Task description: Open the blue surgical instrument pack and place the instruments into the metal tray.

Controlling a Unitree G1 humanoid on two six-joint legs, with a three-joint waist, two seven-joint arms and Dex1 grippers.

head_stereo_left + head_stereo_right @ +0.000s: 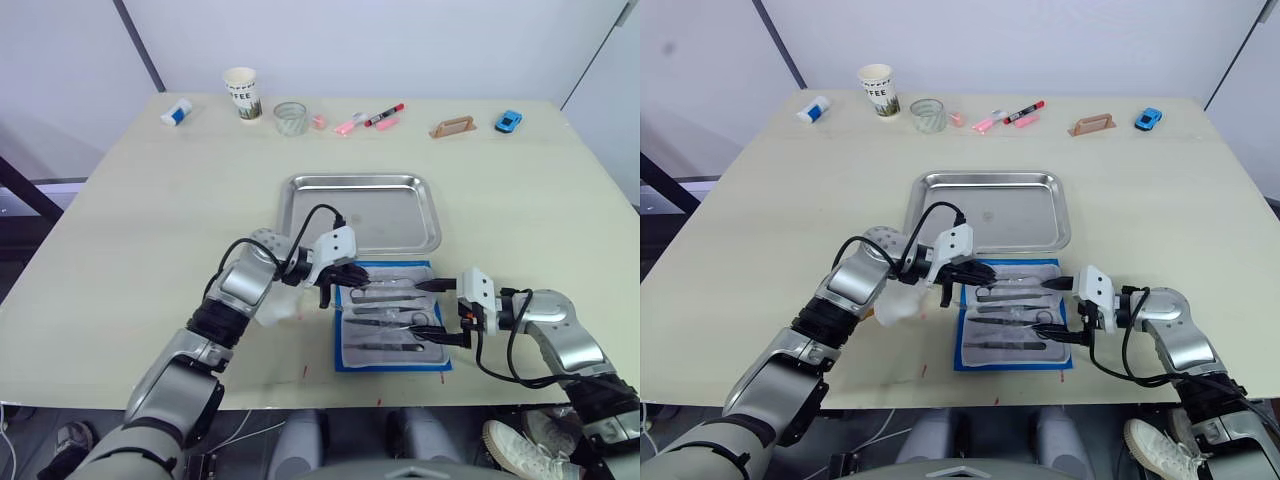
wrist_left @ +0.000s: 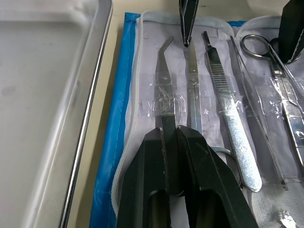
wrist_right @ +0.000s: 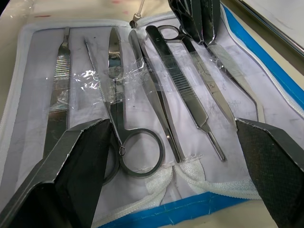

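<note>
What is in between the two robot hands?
The opened blue surgical instrument pack with the instruments lying on its pale lining. The left eye view shows the left end effector and right end effector at opposite ends of it.

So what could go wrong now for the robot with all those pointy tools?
The left pincer is pinched on a curved tweezer that sits under a clear strap, so pulling might drag the whole blue pack along. The metal tray is close beside the pack, so the tool could catch on its rim. The open right pincer might bump the scissors.
</note>
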